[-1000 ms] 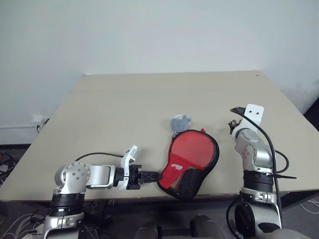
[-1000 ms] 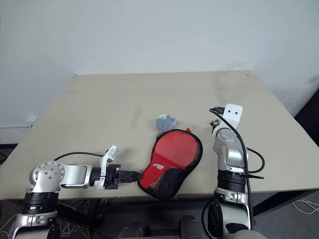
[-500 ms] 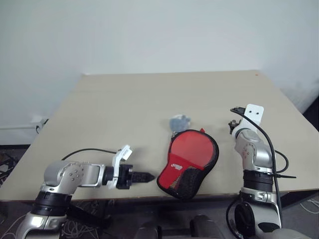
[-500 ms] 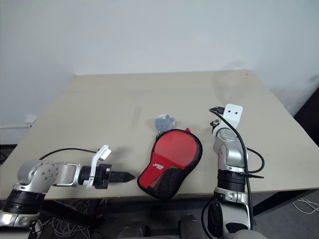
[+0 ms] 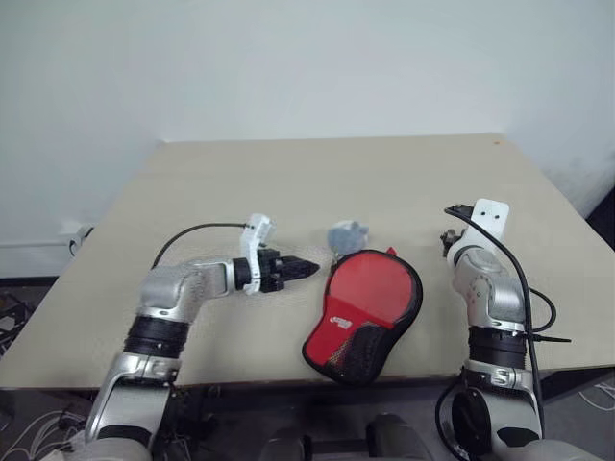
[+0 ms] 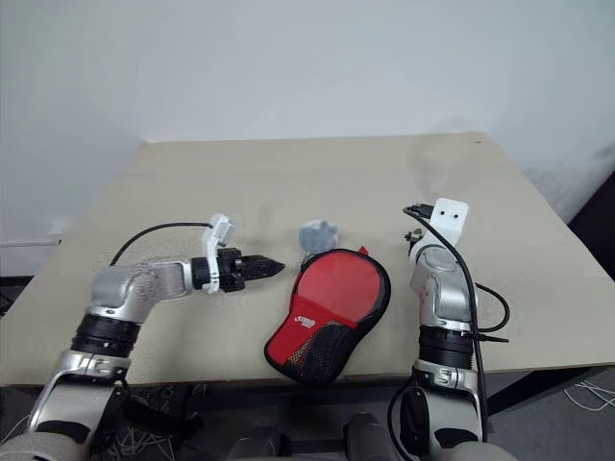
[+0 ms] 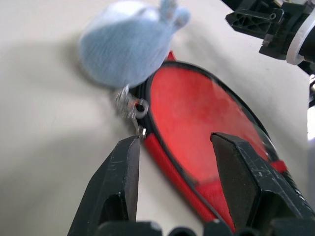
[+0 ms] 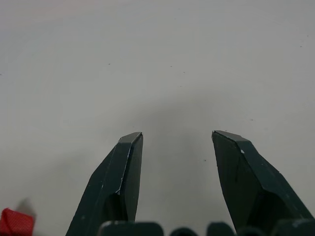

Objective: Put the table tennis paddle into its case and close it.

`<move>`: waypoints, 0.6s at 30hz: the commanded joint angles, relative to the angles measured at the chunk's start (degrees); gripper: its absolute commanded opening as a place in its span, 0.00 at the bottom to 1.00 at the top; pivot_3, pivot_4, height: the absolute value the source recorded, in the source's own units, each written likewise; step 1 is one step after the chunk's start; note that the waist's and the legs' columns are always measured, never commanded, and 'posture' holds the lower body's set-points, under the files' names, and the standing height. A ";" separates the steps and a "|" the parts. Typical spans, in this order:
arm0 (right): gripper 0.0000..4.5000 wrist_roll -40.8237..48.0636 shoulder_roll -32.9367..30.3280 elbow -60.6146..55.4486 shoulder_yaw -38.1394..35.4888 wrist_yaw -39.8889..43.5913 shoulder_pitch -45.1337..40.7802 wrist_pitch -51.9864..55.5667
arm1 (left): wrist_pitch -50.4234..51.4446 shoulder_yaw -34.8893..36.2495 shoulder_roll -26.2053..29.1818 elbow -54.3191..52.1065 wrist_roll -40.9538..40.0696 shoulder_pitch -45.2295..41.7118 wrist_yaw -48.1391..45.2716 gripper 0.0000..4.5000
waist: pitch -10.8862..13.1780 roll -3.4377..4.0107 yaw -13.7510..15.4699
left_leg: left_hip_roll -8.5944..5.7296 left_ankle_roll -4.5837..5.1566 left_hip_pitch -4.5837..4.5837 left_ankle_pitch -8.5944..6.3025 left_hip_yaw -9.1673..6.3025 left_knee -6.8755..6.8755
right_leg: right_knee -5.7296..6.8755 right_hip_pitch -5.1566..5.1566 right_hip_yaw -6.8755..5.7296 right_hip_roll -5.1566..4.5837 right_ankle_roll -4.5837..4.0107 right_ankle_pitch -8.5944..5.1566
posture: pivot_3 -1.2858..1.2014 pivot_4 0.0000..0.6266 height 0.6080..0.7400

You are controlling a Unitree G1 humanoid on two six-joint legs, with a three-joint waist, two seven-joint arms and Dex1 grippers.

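Left gripper jaws spread, empty, just above the table; the case lies right ahead of its tips, zip pull and a pale blue fuzzy charm just past one finger. Right gripper jaws also spread, empty, over bare table, case off to one side. Paddle can't be made out; case looks zipped around its head end.

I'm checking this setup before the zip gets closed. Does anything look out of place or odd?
Nothing looks damaged or spilled. The red case lies flat on the table, a grey-blue fuzzy charm by its zip pull. The open left gripper points at that pull.
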 commanded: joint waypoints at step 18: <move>0.54 0.46 0.03 -2.71 -0.26 -0.58 -1.03 -1.19 | -19.20 -2.43 -10.30 8.95 15.90 -6.49 -2.31 0.53 | 0.01 -0.01 0.02 | -0.01 0.03 0.01 0.01 -0.01 0.10 | 0.05 0.07 0.01 0.02 0.02 0.01 | 0.52 0.00 1.00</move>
